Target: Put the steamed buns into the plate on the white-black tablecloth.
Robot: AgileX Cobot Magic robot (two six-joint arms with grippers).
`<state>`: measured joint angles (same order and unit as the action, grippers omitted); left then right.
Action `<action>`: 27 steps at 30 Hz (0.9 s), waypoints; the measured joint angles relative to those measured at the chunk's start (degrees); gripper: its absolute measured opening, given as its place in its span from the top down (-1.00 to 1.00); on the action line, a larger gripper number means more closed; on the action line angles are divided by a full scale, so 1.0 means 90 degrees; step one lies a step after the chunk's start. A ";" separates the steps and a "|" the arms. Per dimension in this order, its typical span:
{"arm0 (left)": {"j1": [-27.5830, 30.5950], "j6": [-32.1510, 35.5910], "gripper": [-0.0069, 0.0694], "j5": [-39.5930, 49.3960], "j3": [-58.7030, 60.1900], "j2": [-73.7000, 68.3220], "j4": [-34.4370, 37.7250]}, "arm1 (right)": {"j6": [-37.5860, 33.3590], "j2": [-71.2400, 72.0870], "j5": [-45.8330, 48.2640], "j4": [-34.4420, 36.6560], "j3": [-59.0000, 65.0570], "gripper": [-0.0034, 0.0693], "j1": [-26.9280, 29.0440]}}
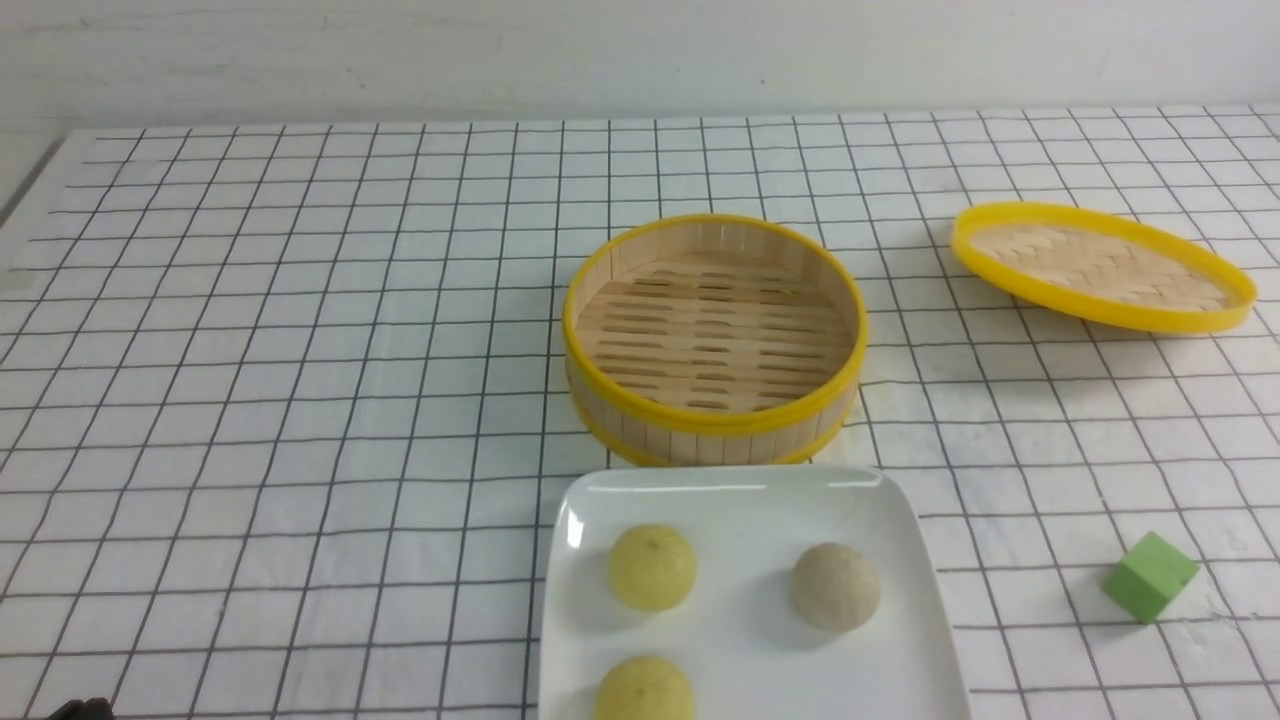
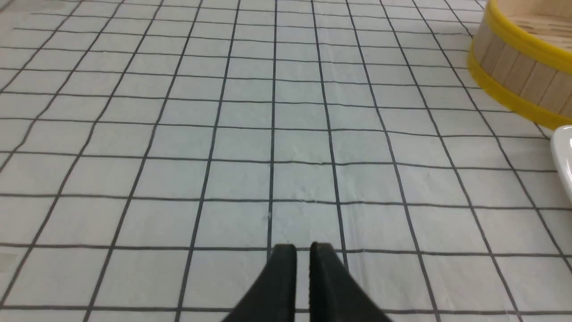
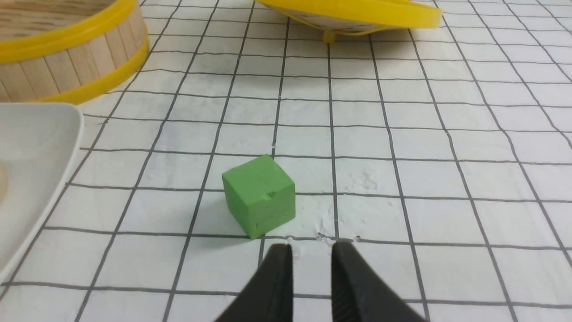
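Note:
The white square plate (image 1: 900, 520) lies on the white-black tablecloth (image 1: 300, 350) at the front centre. All three steamed buns are on it: a pale yellow one (image 1: 652, 567), a beige-grey one (image 1: 835, 587) and a second pale yellow one (image 1: 645, 690) at the frame's lower edge. Only a dark tip of my left gripper shows in the front view, at the lower left edge. My left gripper (image 2: 303, 247) is shut and empty, low over bare cloth, with the plate's corner (image 2: 564, 152) off to one side. My right gripper (image 3: 312, 247) has its jaws close together with a narrow gap and holds nothing; it is just short of the green cube (image 3: 259, 194).
The round yellow-rimmed bamboo steamer basket (image 1: 712, 335) stands empty just behind the plate. Its flat woven lid (image 1: 1100, 265) lies tilted at the back right. The green cube (image 1: 1150, 577) sits on the cloth right of the plate. The basket also shows in both wrist views (image 2: 523, 67) (image 3: 67, 53).

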<state>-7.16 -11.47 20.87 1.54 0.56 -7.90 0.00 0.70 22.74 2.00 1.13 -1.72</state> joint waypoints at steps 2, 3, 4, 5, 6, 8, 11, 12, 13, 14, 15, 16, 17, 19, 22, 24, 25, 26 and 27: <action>0.0000 0.0000 0.61 0.0018 0.0000 0.0008 -0.0006 | 0.0000 0.0000 0.0000 0.0000 0.0000 0.47 0.0000; 0.0000 0.0000 0.60 0.0018 0.0000 0.0008 -0.0006 | 0.0000 0.0000 0.0000 0.0000 0.0000 0.47 0.0000; 0.0000 0.0000 0.60 0.0019 0.0000 0.0008 -0.0013 | 0.0000 0.0000 0.0000 0.0000 0.0000 0.47 0.0000; 0.0000 0.0000 0.59 0.0024 0.0000 0.0008 -0.0013 | 0.0000 0.0000 0.0000 0.0000 0.0000 0.47 0.0000; 0.0000 0.0000 0.59 0.0024 0.0000 0.0008 -0.0026 | 0.0000 0.0000 0.0000 0.0000 0.0000 0.47 0.0000; 0.0000 0.0000 0.59 0.0031 -0.0005 0.0008 -0.0025 | 0.0000 0.0000 0.0000 0.0000 0.0000 0.47 0.0000; 0.0054 0.0000 0.59 0.0031 -0.0005 0.0008 -0.0025 | 0.0000 0.0000 0.0000 0.0000 0.0000 0.46 0.0000; 0.0078 0.0000 0.59 0.0036 -0.0005 0.0008 -0.0025 | 0.0000 0.0000 0.0000 0.0000 0.0000 0.46 0.0000; 0.0158 0.0000 0.59 0.0036 -0.0005 0.0008 -0.0025 | 0.0000 0.0000 0.0000 0.0000 0.0000 0.46 0.0000; 0.0246 0.0000 0.58 0.0036 -0.0005 0.0008 -0.0025 | 0.0000 0.0000 0.0000 0.0000 0.0000 0.45 0.0000; 0.0295 0.0000 0.58 0.0036 -0.0005 0.0008 -0.0025 | 0.0000 0.0000 0.0000 0.0000 0.0000 0.45 0.0000; 0.0355 0.0000 0.58 0.0036 -0.0005 0.0008 -0.0025 | 0.0000 0.0000 0.0000 0.0000 0.0000 0.45 0.0000; 0.0380 0.0000 0.58 0.0036 -0.0005 0.0008 -0.0025 | 0.0000 0.0000 0.0000 0.0000 0.0000 0.45 0.0000; 0.0387 0.0000 0.58 0.0036 -0.0005 0.0008 -0.0025 | 0.0000 0.0000 0.0000 0.0000 0.0000 0.43 0.0000; 0.0387 0.0000 0.57 0.0036 -0.0005 0.0008 -0.0025 | 0.0000 0.0000 0.0000 0.0000 0.0000 0.43 0.0000; 0.0387 0.0000 0.56 0.0036 -0.0005 0.0008 -0.0025 | 0.0000 0.0000 0.0000 0.0000 0.0000 0.42 0.0000; 0.0387 0.0000 0.55 0.0036 -0.0005 0.0008 -0.0025 | 0.0000 0.0000 0.0000 0.0000 0.0000 0.42 0.0000; 0.0387 0.0000 0.55 0.0036 -0.0005 0.0008 -0.0025 | 0.0000 0.0000 0.0000 0.0000 0.0000 0.42 0.0000; 0.0387 0.0000 0.55 0.0036 -0.0005 0.0008 -0.0025 | 0.0000 0.0000 0.0000 0.0000 0.0000 0.42 0.0000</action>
<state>-3.68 -11.47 21.20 1.50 0.63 -8.12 0.00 0.70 22.74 2.00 1.13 -1.72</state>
